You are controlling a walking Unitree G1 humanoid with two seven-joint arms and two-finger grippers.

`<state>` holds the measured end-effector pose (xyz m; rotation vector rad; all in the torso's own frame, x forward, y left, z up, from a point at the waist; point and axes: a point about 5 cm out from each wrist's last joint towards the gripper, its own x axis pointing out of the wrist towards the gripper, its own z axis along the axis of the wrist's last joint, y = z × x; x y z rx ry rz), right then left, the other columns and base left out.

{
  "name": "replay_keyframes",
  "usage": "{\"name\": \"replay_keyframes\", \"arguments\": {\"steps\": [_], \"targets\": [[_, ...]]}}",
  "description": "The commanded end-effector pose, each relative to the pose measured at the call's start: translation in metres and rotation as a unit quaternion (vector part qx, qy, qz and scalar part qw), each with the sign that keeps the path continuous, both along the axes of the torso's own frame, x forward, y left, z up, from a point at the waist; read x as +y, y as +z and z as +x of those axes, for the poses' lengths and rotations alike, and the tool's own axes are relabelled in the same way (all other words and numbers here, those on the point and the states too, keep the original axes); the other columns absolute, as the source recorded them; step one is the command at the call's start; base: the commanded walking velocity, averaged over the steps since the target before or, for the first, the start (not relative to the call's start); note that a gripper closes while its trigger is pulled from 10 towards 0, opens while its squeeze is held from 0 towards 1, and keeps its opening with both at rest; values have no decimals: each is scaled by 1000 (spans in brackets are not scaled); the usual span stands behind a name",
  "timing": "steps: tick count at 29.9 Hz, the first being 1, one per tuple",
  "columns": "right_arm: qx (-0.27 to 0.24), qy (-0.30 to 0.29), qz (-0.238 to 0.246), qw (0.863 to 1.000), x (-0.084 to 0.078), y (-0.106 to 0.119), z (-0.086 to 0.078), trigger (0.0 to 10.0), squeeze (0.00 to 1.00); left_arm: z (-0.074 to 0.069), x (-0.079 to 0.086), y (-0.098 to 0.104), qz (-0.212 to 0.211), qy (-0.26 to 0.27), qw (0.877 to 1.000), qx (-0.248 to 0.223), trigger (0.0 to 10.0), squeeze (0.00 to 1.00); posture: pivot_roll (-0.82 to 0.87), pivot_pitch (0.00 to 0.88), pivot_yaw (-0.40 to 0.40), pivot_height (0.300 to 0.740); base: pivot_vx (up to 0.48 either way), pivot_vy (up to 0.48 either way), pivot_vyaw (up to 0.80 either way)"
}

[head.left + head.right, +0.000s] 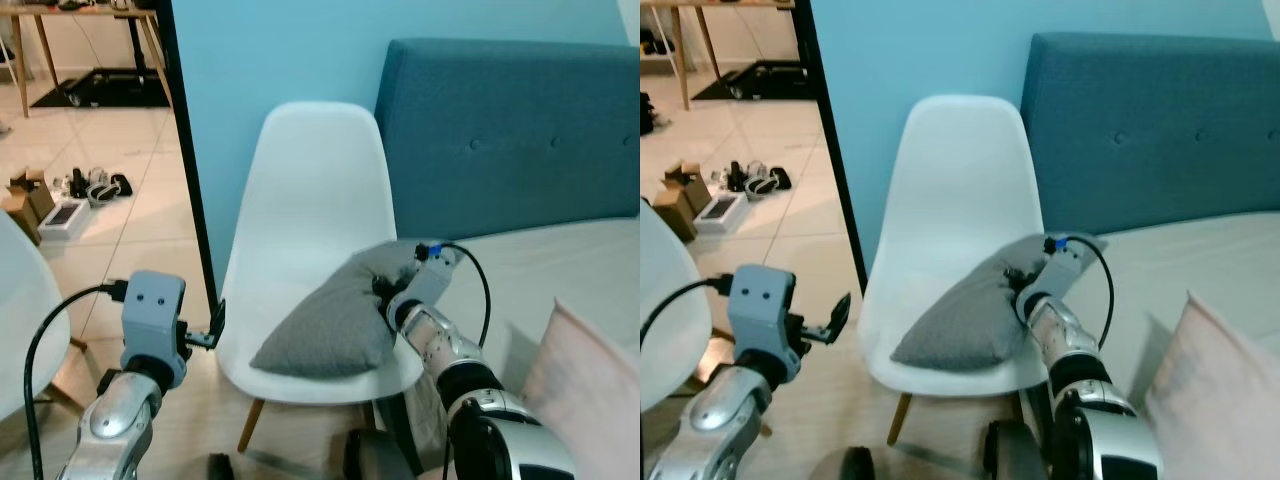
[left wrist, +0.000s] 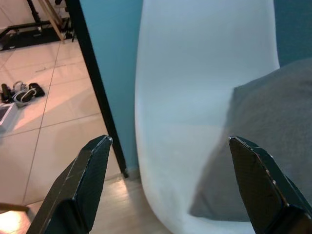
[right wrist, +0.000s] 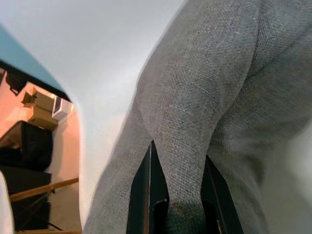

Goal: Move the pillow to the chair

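Grey pillow (image 1: 335,320): lies on white chair (image 1: 310,200) seat, toward 4 o'clock. Right gripper (image 3: 178,195): jaws pinching its fabric fold. Left gripper (image 2: 170,190): jaws spread, at chair's 9 o'clock edge. Remaining, apparently: release.

The right arm reaches forward and inward from the lower right, its silver forearm angled up toward the middle, a black cable looping over the wrist. The right pincer (image 3: 178,195) has its two black fingers (image 3: 148,195) closed on a fold of the grey pillow (image 1: 335,320), the cloth bunched between them. The left arm is raised at the lower left, wrist level. The left pincer (image 2: 170,187) points forward with its fingers spread wide, holding nothing.
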<state>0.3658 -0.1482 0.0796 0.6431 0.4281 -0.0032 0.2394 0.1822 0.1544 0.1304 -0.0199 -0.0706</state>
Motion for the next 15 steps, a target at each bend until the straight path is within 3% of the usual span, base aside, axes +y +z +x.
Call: {"name": "replay_keyframes", "arguments": {"steps": [1, 3, 5, 8, 12, 15], "targets": [[30, -5, 16, 999, 8, -3, 0, 10000, 0, -2, 0, 2, 4, -1, 1000, 1, 10000, 0, 36, 14, -116, 565, 0, 0, 0], [93, 22, -19, 995, 16, -20, -10, 10000, 0, -6, -1, 5, 5, -1, 1000, 2, 10000, 0, 50, 25, -121, 565, 0, 0, 0], [105, 39, -24, 993, 22, -23, -12, 10000, 0, -8, -1, 6, 6, -2, 1000, 2, 10000, 0, 58, 41, -124, 565, 0, 0, 0], [107, 56, -17, 992, 28, -23, -13, 10000, 0, -11, -1, 8, 7, -2, 1000, 3, 10000, 0, 58, 41, -124, 565, 0, 0, 0], [87, 122, -13, 989, 51, -13, -9, 10000, 0, -15, 2, 11, 8, 7, 1000, 8, 10000, 0, 76, 72, -131, 565, 0, 0, 0], [80, 118, -8, 990, 52, -11, -7, 10000, 0, -16, 2, 11, 9, 8, 1000, 9, 10000, 0, 78, 78, -131, 565, 0, 0, 0]]}}
